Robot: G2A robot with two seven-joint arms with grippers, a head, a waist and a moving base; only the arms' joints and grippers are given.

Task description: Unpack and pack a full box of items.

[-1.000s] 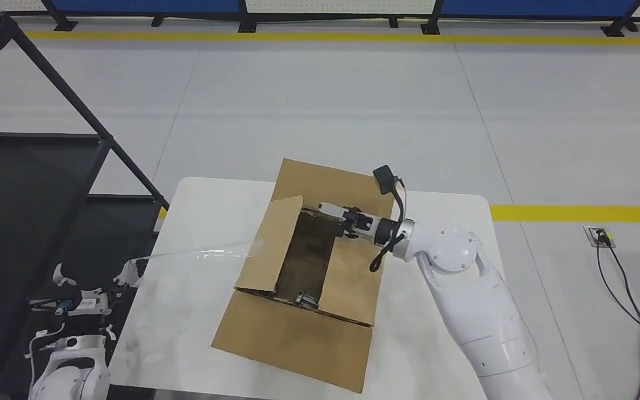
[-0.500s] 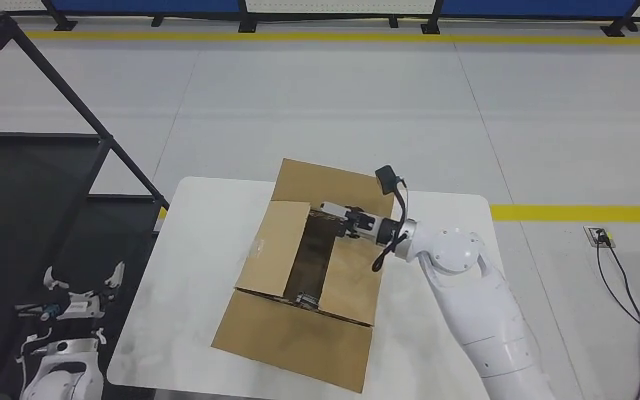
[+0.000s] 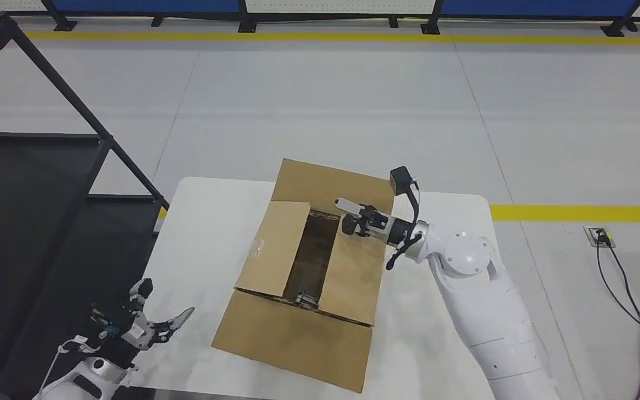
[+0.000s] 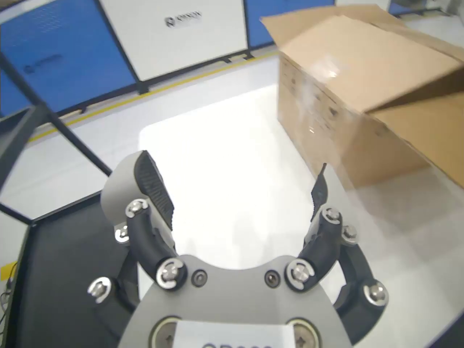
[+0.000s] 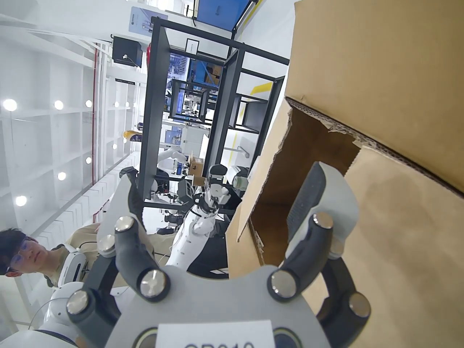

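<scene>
White table (image 3: 205,215) lies mid-frame in the top view, and off its lower left corner your left gripper (image 3: 141,323) hangs with jaws spread, holding nothing. Centre frame sits the cardboard box (image 3: 290,340), its inside too dark to read; just right of the opening, your right gripper (image 3: 346,213) hovers spread-fingered over the right-hand flap (image 3: 352,275). Drop in crooked and a finger could snag that flap and drag the box.
</scene>
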